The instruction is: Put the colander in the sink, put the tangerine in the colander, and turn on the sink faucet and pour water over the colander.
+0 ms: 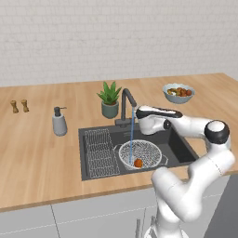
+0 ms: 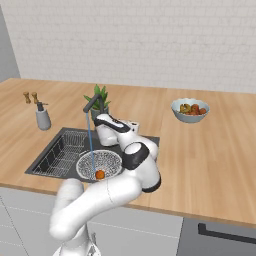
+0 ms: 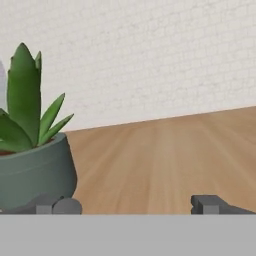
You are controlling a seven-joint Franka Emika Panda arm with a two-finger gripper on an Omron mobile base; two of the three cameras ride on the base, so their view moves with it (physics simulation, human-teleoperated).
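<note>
The silver mesh colander [image 1: 144, 151] sits in the dark sink [image 1: 83, 158], right of the wire rack. The orange tangerine [image 1: 138, 162] lies inside the colander near its front rim. A thin blue stream of water falls from the spout of the dark faucet [image 1: 126, 104] into the colander. The right base view shows the same colander [image 2: 102, 160], tangerine [image 2: 100, 174] and faucet [image 2: 92, 105]. My gripper [image 3: 135, 205] is open with nothing between its fingers. It hovers over the sink's back edge, just right of the faucet, facing the back wall.
A potted plant [image 1: 110, 100] stands behind the faucet, close to my left finger in the hand view. A grey soap dispenser [image 1: 59, 122] is left of the sink. A bowl of mixed fruit [image 1: 178, 92] sits at the back right. Two small shakers [image 1: 19, 106] stand far left.
</note>
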